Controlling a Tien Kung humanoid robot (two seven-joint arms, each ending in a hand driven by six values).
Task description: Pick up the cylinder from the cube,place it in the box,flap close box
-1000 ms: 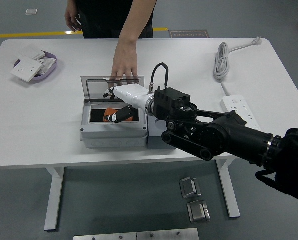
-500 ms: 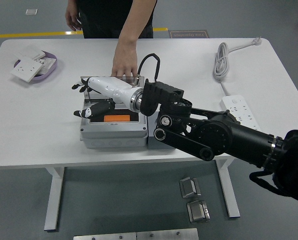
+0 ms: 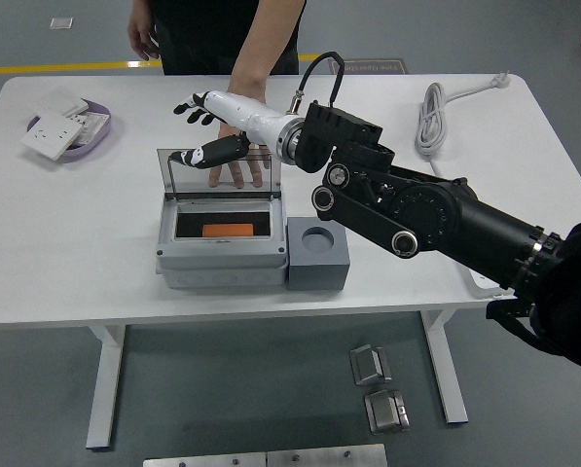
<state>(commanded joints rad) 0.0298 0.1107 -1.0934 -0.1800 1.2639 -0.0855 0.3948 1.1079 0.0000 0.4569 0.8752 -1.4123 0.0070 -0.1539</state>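
White table [image 3: 66,253]: wide bare surface left of the box, near edge just below it. My right arm reaches in from the right; my right hand [image 3: 212,126] hovers above the box's rear edge, fingers spread, holding nothing. Grey box [image 3: 222,255] open, clear lid [image 3: 217,173] upright at the back. A person's hand [image 3: 239,167] rests flat behind the lid. Grey cube [image 3: 318,255] touches the box's right wall, socket empty. Orange cylinder [image 3: 226,231] lies inside the box.

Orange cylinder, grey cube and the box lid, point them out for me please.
orange cylinder [image 3: 226,231]: head view, middle of its side, lying inside the box.
grey cube [image 3: 318,267]: head view, front face below the round hole.
box lid [image 3: 188,175]: head view, clear panel, left part, standing open.
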